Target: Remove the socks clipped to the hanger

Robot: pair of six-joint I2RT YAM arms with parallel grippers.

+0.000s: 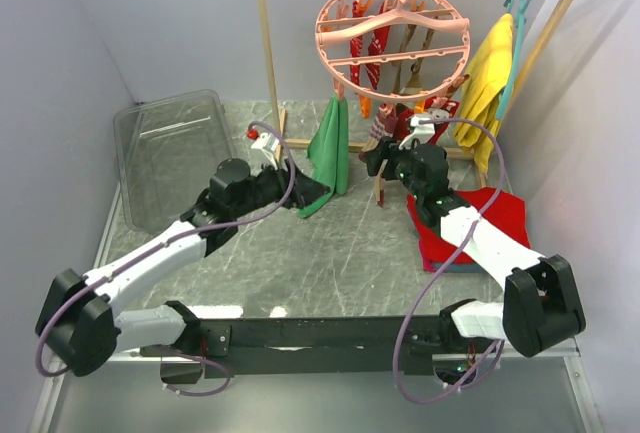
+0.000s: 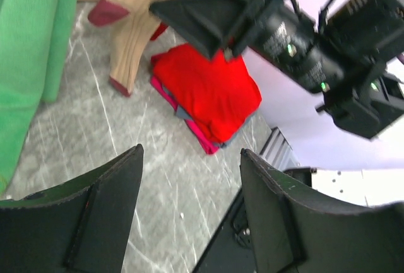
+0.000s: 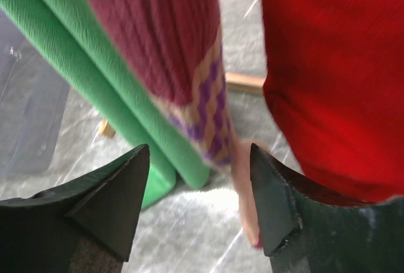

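The salmon-pink hanger (image 1: pixel 392 28) hangs from the metal rod. Red socks (image 1: pixel 375 53) and tan socks with purple-striped cuffs (image 1: pixel 381 175) hang clipped to it. My right gripper (image 1: pixel 377 159) is open just beside the low tan sock. In the right wrist view its jaws (image 3: pixel 200 150) stand open and empty below a purple-striped cuff (image 3: pixel 208 109), a maroon sock (image 3: pixel 151 27) and a red sock (image 3: pixel 334 77). My left gripper (image 1: pixel 314 189) is open and empty by the green cloth's foot. Its wrist view (image 2: pixel 191 153) shows the tan sock (image 2: pixel 132 27) ahead.
A long green cloth (image 1: pixel 331 148) hangs from the ring. A folded red cloth (image 1: pixel 480 218) lies under the right arm. A clear bin (image 1: pixel 170 148) sits at the left. A teal hanger with yellow cloth (image 1: pixel 490 73) hangs at the right of the wooden rack (image 1: pixel 268 43).
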